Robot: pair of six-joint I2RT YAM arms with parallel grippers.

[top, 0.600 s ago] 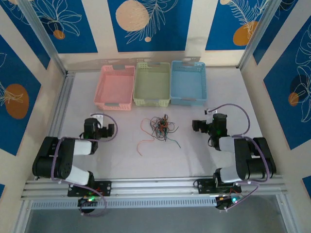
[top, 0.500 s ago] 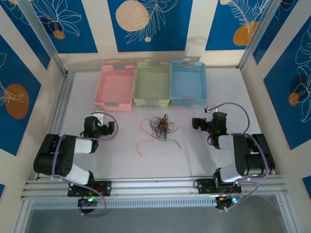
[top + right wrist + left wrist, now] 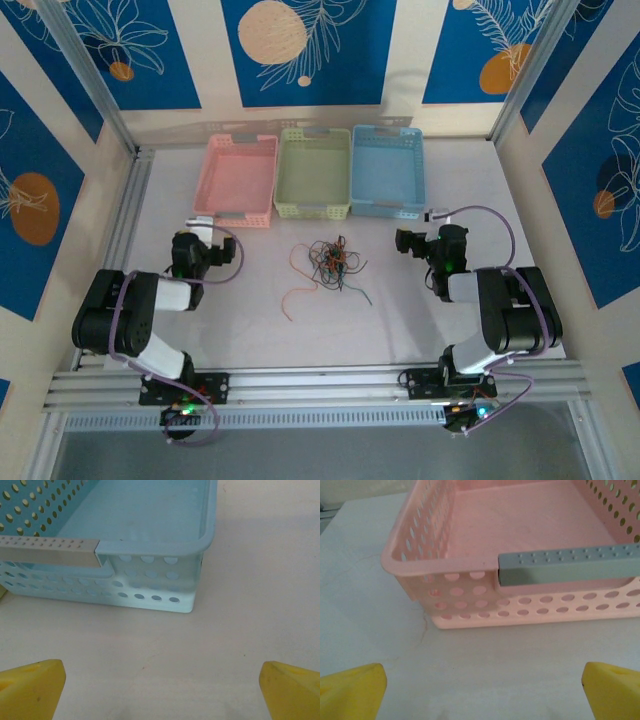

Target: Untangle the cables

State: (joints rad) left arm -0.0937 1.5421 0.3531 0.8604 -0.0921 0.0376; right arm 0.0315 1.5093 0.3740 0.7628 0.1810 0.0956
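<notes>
The cables (image 3: 331, 261) lie in a small knot of black, red, orange and green wires at the table's middle, and a loose orange strand (image 3: 296, 297) trails toward the front left. My left gripper (image 3: 208, 247) stands open to the left of the knot, well apart from it. My right gripper (image 3: 412, 243) stands open to its right, also apart. In the left wrist view the yellow fingertips (image 3: 355, 690) are spread wide over bare table. The right wrist view shows its fingertips (image 3: 32, 685) equally wide, nothing between them.
Three perforated baskets stand in a row behind the knot: pink (image 3: 236, 217), green (image 3: 312, 210), blue (image 3: 388, 209). The pink basket's near wall (image 3: 470, 602) faces the left gripper, the blue basket's corner (image 3: 150, 582) faces the right. Metal rails border the table.
Both grippers have crept a little farther from the arm bases, toward the baskets. The cables have not moved.
</notes>
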